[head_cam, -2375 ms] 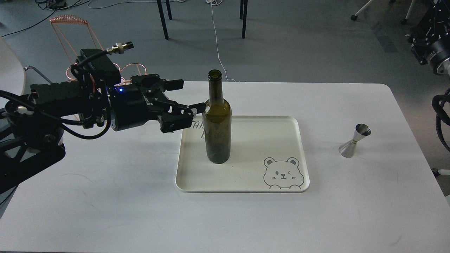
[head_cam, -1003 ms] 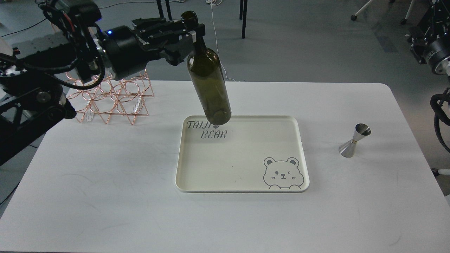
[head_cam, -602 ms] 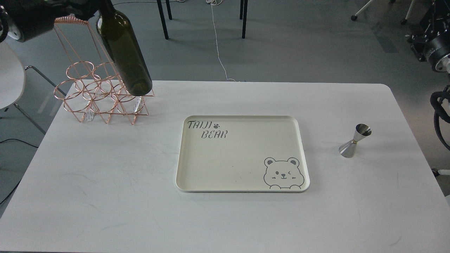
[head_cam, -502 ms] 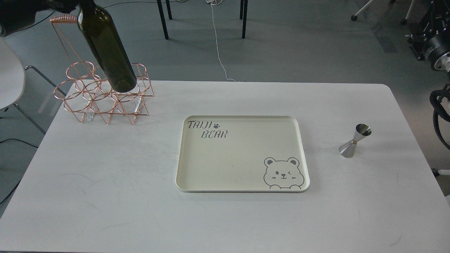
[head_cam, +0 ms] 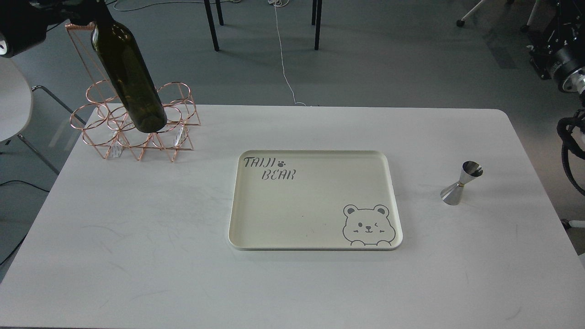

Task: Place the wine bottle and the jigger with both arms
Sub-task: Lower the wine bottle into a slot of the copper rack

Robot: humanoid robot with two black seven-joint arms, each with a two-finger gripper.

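Note:
The dark olive-green wine bottle (head_cam: 128, 77) hangs tilted in the air at the far left, with its base just over the copper wire rack (head_cam: 180, 85). Its neck runs up to the top edge, where the black end of my left arm (head_cam: 68, 9) holds it. The fingers themselves are mostly cut off by the frame. The silver jigger (head_cam: 461, 183) stands upright on the table at the right, apart from everything. The gripper, joints and cables of my right arm (head_cam: 566, 68) show at the right edge. Its gripper is at the top right corner.
A cream tray (head_cam: 315, 154) with a bear drawing lies in the middle of the white table (head_cam: 137, 251), with nothing on it. The copper rack of rings stands at the back left corner. A white chair (head_cam: 13, 100) is beyond the left edge.
My left gripper lifted the bottle off the tray by the neck and carried it up and to the left, over the rack. In the last half second it sank slightly. The jigger has not moved.

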